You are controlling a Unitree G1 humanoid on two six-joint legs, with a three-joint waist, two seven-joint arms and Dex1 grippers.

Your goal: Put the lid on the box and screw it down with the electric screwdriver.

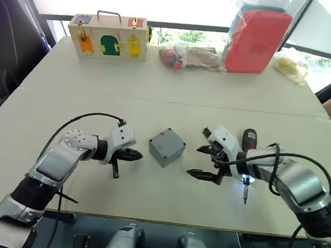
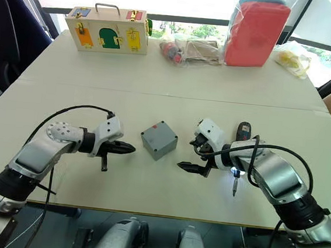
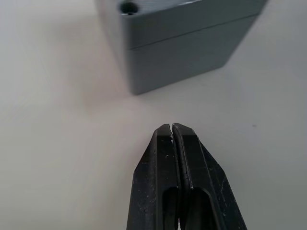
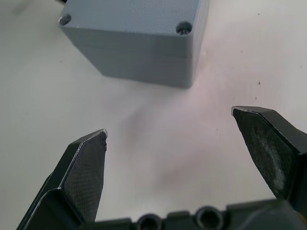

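Black electric screwdriver (image 1: 247,167) is seen at 3 o'clock of the right claw (image 1: 202,161), lit bit pointing near, long axis near-to-far; right arm judged nearer it. Right claw is spread wide, empty; left claw (image 1: 133,155) is pinched closed, empty. Between them, one grey box (image 1: 167,147), one lid (image 1: 166,139) seated on it. One wooden box (image 1: 108,36) at 11 o'clock on the counter (image 1: 169,89).

Matt grey plastic box (image 1: 167,146) on smooth table (image 1: 156,94).
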